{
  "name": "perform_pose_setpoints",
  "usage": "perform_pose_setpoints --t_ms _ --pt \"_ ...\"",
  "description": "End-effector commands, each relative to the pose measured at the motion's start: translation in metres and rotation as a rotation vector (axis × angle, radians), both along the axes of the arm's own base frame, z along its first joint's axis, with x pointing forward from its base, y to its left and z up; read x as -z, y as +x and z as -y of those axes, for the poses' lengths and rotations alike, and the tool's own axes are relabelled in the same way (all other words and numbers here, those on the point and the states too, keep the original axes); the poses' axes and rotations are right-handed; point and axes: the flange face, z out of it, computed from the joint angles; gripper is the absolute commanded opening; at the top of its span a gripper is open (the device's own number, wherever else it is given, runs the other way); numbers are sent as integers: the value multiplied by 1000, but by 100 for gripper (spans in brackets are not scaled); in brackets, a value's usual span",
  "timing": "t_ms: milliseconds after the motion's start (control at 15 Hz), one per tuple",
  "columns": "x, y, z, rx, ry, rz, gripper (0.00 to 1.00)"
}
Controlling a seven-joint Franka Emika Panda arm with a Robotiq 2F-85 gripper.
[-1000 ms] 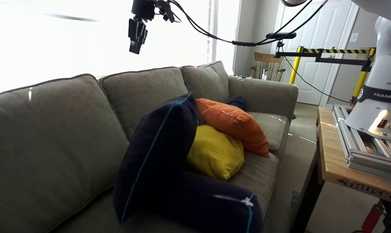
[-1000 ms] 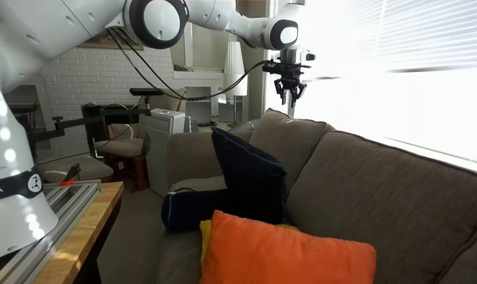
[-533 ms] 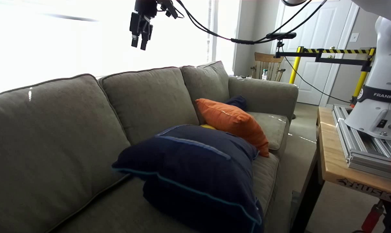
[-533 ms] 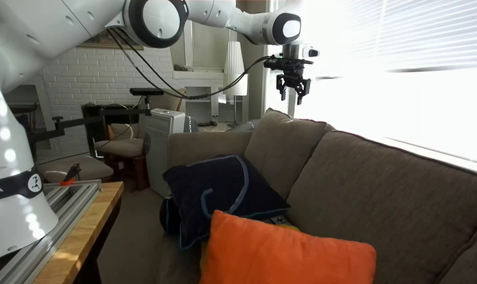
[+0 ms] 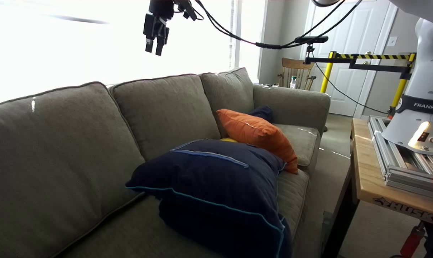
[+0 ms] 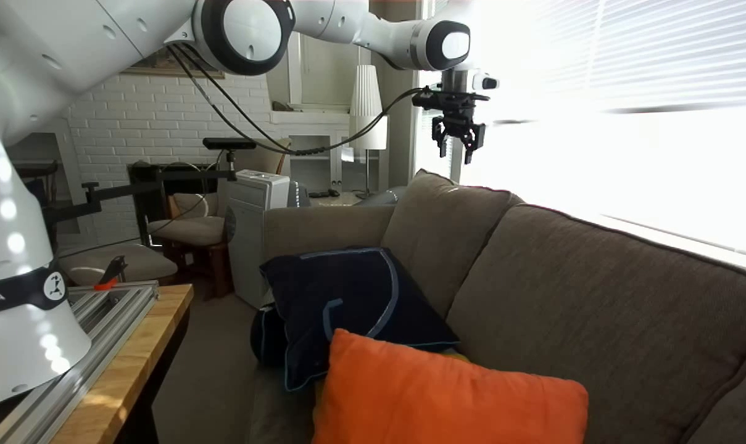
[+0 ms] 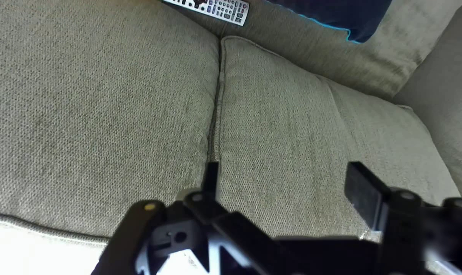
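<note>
Currently your tool (image 7: pixel 282 183) hangs empty, jaws spread wide, above the sofa back (image 5: pixel 162 111), while the blue-piped navy pillow (image 5: pixel 216 175) slumps over another navy cushion (image 6: pixel 268 337), so an off-centre push could slide it off.

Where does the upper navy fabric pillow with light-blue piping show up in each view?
In an exterior view: lower middle, the navy fabric pillow lying across a second navy pillow.
In an exterior view: below centre, partly behind the bright orange fabric pillow.
Wrist view: only a blue-piped navy corner at the top edge, right of centre, most likely this pillow's.
Shared landmark: the sofa's grey-beige fabric back cushions.
</note>
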Motion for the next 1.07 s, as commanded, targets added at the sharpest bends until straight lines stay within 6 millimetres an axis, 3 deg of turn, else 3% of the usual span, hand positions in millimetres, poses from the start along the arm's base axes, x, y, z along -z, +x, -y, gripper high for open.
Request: perform_pose_setpoints --t_ms 0,67,133,267,533,800,1000 --pt "0 0 0 0 0 0 85" --pt "0 0 0 0 0 0 85" --pt "0 0 0 0 0 0 96" --pt "16 4 12 40 7 -43 100" --pt "33 7 29 140 -9 -82 100" --pt "34 5 47 288 -38 -117 100" --pt "46 1 63 414 -42 -163 100"
